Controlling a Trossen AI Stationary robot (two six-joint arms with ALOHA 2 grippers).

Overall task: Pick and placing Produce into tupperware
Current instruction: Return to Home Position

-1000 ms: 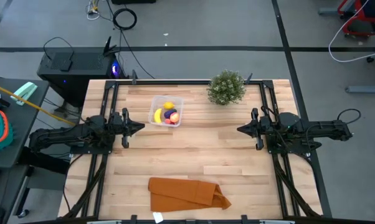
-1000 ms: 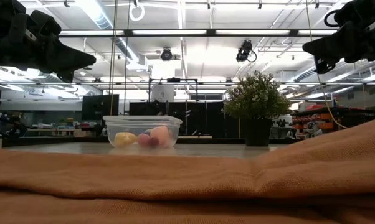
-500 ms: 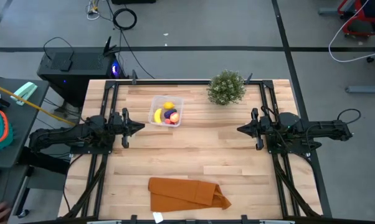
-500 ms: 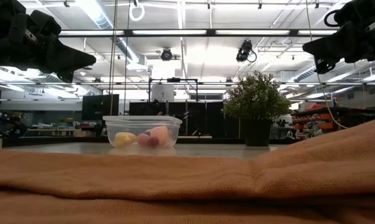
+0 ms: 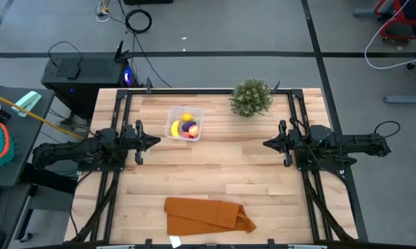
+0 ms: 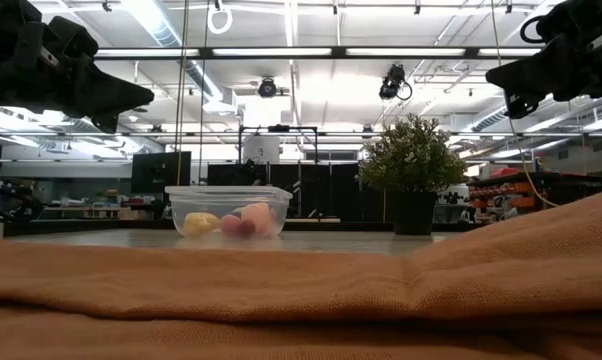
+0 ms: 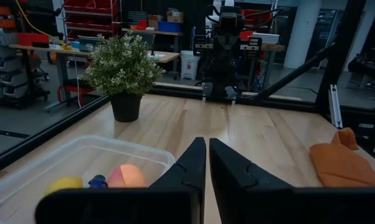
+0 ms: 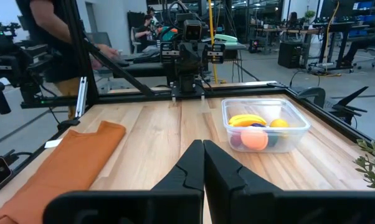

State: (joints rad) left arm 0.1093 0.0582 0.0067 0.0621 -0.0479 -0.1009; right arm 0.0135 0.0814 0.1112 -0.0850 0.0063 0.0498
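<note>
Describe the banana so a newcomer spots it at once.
On the table, seen from above, a clear tupperware sits just left of the potted plant. The banana lies inside: the only long, curved yellow piece, unlike the round lemon.

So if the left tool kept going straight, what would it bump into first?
Probably the right tool, facing it across the table. The left tool points over bare wood, and the tupperware sits just off to the side of that line.

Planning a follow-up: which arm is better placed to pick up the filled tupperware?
Left, probably. The left gripper sits close to the tupperware; the right gripper waits far across the table.
</note>
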